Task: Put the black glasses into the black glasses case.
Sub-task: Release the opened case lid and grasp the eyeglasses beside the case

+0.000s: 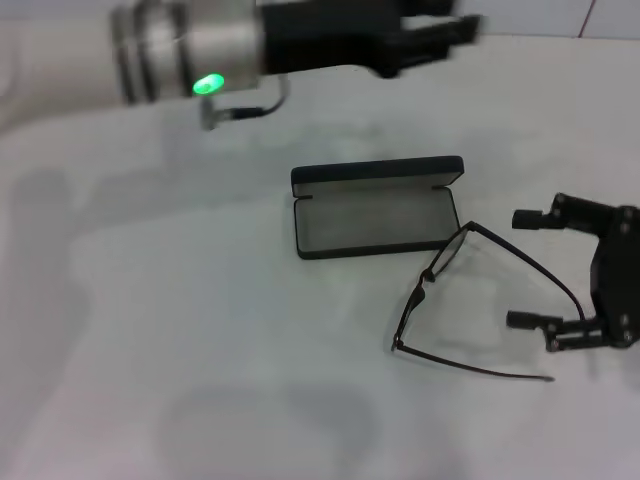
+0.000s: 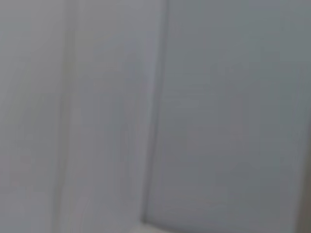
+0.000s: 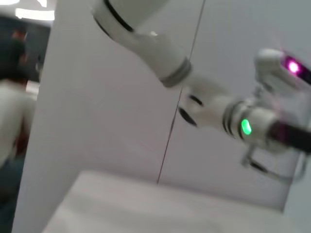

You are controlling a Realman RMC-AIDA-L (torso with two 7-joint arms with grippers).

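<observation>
Table [image 1: 150, 330], white and flat, carries the work. Left arm [image 1: 150, 50] reaches across the head view from 9 toward 1 o'clock, held above the surface beyond the case; its green lamp is lit, and its gripper [image 1: 440, 35] is blurred, but those fingers are partly open. Right gripper [image 1: 545, 270] is held well above the table at 3 o'clock, released, jaws spread wide, one finger [image 1: 535, 218] toward the case and the other toward the viewer, grasping nothing. Case [image 1: 378, 208] lies just above centre, open, lid standing along its 12 o'clock edge, grey lining exposed, interior unoccupied. Glasses [image 1: 480, 300] lie unfolded on the table at 4 o'clock from the case, the lens front nearly touching the case's near right corner, both temples running toward 3 and 5 o'clock; the farther temple lies well below the open fingers. Left wrist view shows only a blank wall panel; right wrist view shows the left arm against that wall, not the work. Assessment: the step in hand is the pick-up by the right gripper, task barely begun. Recommended practice: close on a temple near the hinge or on the bridge rather than a lens, low enough to catch thin wire, lift level, then align the frame's long axis with the case before lowering. Risk: wire slipping through the pads.
</observation>
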